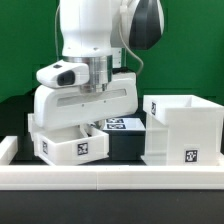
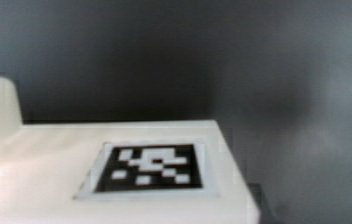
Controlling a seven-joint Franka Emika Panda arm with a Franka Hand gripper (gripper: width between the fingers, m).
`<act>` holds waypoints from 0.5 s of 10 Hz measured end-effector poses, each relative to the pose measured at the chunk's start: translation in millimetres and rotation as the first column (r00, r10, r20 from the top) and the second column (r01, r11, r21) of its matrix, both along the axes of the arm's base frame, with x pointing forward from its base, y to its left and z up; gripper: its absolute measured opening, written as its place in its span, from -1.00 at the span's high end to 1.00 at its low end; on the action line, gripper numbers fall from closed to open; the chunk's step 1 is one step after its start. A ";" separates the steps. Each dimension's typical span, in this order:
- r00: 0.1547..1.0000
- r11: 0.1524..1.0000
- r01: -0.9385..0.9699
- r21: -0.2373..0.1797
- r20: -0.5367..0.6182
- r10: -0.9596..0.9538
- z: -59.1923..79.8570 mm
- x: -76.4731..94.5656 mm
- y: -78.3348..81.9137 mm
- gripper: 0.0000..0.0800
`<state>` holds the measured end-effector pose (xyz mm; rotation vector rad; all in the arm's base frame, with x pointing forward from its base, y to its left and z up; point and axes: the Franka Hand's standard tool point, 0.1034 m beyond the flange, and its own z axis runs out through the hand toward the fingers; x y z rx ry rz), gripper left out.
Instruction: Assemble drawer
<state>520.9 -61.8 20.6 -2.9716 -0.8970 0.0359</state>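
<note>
In the exterior view a low, open-topped white tray stands at the left. It has a square tag on its front. An open-topped white box (image 1: 183, 130) with a tag stands apart at the right. My gripper (image 1: 98, 84) comes straight down onto the tray. Its fingertips are hidden against the white plastic, so I cannot tell whether they are open or shut. The wrist view shows a flat white surface (image 2: 48, 160) with a black-and-white tag (image 2: 155, 166) very close. No fingers show there.
A low white border rail (image 1: 110, 176) runs along the front of the table. The marker board (image 1: 125, 124) lies between the tray and the box at the right. The background is dark green and black.
</note>
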 end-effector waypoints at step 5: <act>0.903 0.903 -0.430 0.006 0.000 0.430 -0.7 -3.2 -0.1 0.90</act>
